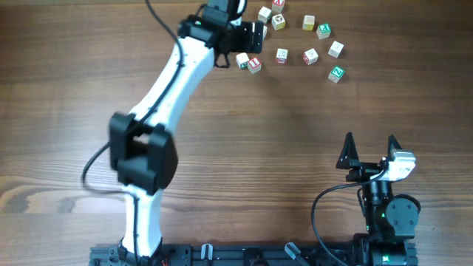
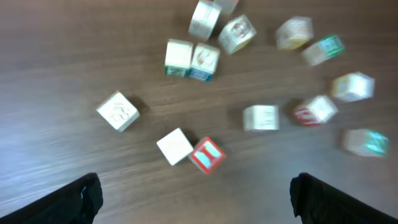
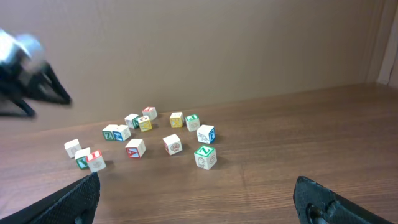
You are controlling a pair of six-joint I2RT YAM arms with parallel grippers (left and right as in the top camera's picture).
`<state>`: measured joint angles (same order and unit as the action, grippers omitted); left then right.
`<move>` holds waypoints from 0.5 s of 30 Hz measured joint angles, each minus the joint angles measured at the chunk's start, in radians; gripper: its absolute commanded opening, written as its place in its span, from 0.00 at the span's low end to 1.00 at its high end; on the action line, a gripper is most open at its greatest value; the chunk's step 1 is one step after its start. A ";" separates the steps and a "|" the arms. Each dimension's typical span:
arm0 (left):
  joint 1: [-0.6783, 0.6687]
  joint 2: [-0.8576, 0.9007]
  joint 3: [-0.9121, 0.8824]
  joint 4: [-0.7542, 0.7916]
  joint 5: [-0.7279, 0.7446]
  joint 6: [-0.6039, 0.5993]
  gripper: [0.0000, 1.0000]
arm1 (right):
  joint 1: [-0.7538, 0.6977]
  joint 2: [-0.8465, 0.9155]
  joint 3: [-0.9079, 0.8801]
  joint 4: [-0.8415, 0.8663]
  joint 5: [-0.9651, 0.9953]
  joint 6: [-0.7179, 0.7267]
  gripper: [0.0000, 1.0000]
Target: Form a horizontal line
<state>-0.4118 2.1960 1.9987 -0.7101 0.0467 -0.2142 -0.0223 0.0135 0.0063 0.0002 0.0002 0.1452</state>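
Note:
No joined row of three cubes shows. The nearest thing to one is a touching pair: a whitish cube (image 1: 242,59) and a red-marked cube (image 1: 254,65), also in the left wrist view (image 2: 175,146) (image 2: 206,155). Several loose whitish letter cubes with green, red and yellow marks lie around them, such as a green Z cube (image 1: 336,74) (image 3: 205,155). My left gripper (image 1: 255,33) (image 2: 196,193) hovers open and empty over the left end of the cluster, just short of the pair. My right gripper (image 1: 369,144) (image 3: 196,193) is open and empty, far from the cubes.
Another touching pair of cubes (image 2: 189,59) lies further into the cluster, and a single cube (image 2: 118,111) lies to the left. The wooden table (image 1: 236,148) reaches the far edge just behind the cubes. A brown wall (image 3: 199,50) stands behind them.

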 measured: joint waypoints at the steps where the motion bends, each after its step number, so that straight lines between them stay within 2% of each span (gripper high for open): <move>1: 0.001 0.039 -0.004 0.019 0.000 -0.026 1.00 | 0.000 0.000 0.000 0.000 0.000 0.000 1.00; 8: 0.001 0.220 -0.012 0.134 -0.008 -0.299 1.00 | 0.000 0.000 0.000 0.000 0.000 0.000 1.00; 10: 0.001 0.229 -0.012 0.136 -0.028 -0.360 0.96 | 0.000 0.000 0.000 0.000 0.000 0.000 1.00; 12: 0.001 0.229 -0.012 0.151 -0.043 -0.403 0.72 | 0.000 0.000 0.000 0.000 0.000 0.000 1.00; 13: 0.001 0.229 -0.012 0.157 -0.047 -0.425 0.63 | 0.000 0.000 0.000 0.000 0.000 0.000 1.00; 14: 0.001 0.229 -0.012 0.158 -0.050 -0.440 0.57 | 0.000 0.000 0.000 0.000 0.000 0.000 1.00; 15: 0.001 0.230 -0.012 0.158 -0.053 -0.451 0.58 | 0.000 0.000 0.000 0.000 0.000 0.000 1.00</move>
<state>-0.4107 2.4256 1.9865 -0.5526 -0.0059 -0.6651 -0.0223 0.0135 0.0063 0.0002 0.0002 0.1452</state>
